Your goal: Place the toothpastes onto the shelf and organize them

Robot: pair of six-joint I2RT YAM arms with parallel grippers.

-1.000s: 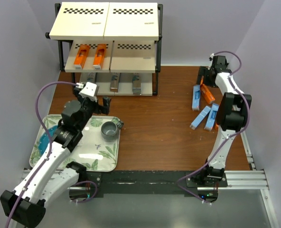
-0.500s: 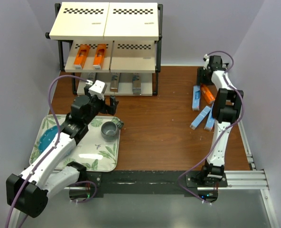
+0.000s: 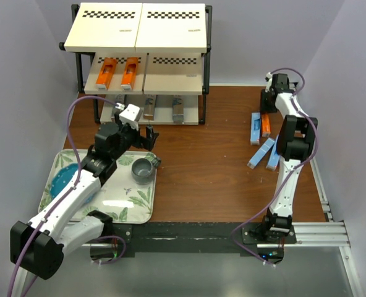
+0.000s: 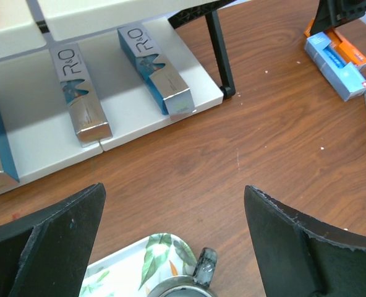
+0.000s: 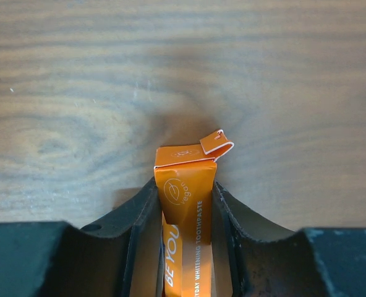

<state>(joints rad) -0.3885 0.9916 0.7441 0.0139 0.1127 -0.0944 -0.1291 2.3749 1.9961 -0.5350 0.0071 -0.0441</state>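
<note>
Just changed, R arm: right gripper (image 5: 185, 197) sits down over the orange box (image 5: 182, 164) at the far-right end of the table (image 3: 208, 161). Box lay diagonal 1 s ago, now lies near straight under the wrist.
R grip: narrow, fingers pressed on both long sides of the box, so it's holding it. A small end flap sticks out past the tips.
Lifted?: can't tell. Box looks on or only just off the wood.
Just changed, L arm: left gripper (image 4: 174, 192) has shifted a little and is still over bare wood just in front of the shelf (image 3: 170, 37) bottom tier.
L grip: wide apart, nothing in it.
Shelf stock: orange pair (image 3: 107, 73) on the mid tier, left side. Three metallic boxes (image 4: 84, 102) on the bottom tier, lengthwise front to back. Top tier bare.
Left on table: three light-blue boxes (image 3: 256, 127), one just beside the orange box, two nearer the arm bases, plus a second orange box by those two, hidden under the R arm.
Meaning: pick looks secured, so the next orange box is likely about to go. My guess is its slot is mid tier next to the orange pair.
Job status: roughly halfway by count, w/ five boxes off the shelf incl. the held one.
Watch: L arm parked at the shelf front could crowd the R arm's path across. The loose flap may snag on a board edge.
</note>
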